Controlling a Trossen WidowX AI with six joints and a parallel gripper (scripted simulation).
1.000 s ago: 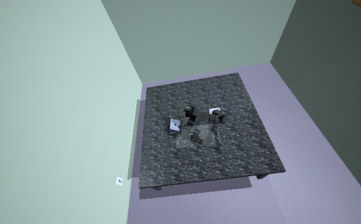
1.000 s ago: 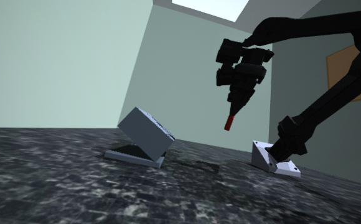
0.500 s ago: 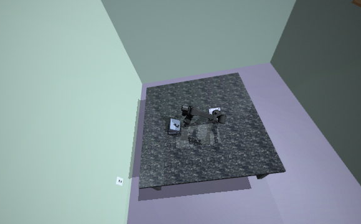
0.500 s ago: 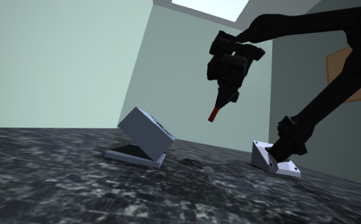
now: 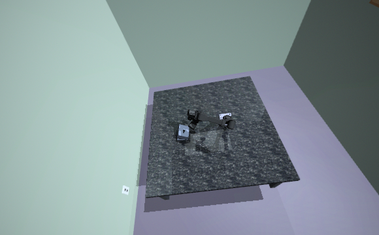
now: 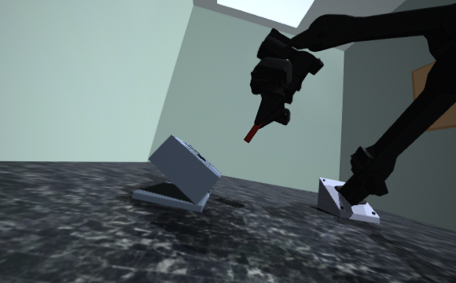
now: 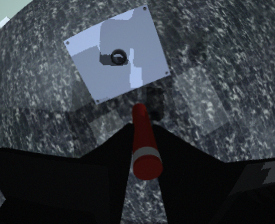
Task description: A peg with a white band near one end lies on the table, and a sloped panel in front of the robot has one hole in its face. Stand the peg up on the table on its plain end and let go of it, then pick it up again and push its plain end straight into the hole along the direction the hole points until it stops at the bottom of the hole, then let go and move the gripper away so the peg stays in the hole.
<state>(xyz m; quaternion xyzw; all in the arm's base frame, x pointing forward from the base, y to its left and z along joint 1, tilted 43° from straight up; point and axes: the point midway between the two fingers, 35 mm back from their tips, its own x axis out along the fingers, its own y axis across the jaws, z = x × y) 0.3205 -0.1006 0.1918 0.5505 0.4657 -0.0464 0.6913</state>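
My gripper [image 6: 258, 124] [image 7: 142, 129] is shut on the red peg [image 6: 252, 134] [image 7: 141, 127] and holds it in the air above the table. In the wrist view the white band [image 7: 147, 153] is at the peg's near end, close to the camera, and the plain end points away past the fingertips. In the exterior view the plain end points down and to the left, tilted toward the panel. The sloped panel [image 5: 183, 131] [image 6: 186, 169] [image 7: 138, 47] stands left of and below the peg. Its hole [image 5: 183, 131] [image 7: 118, 57] is seen as a dark round opening in the face.
The dark speckled table [image 5: 209, 170] [image 6: 94, 244] carries the panel's base plate [image 6: 165, 200] and the arm's light mount [image 5: 225, 115] [image 6: 330, 196]. The arm reaches across from the right in the exterior view.
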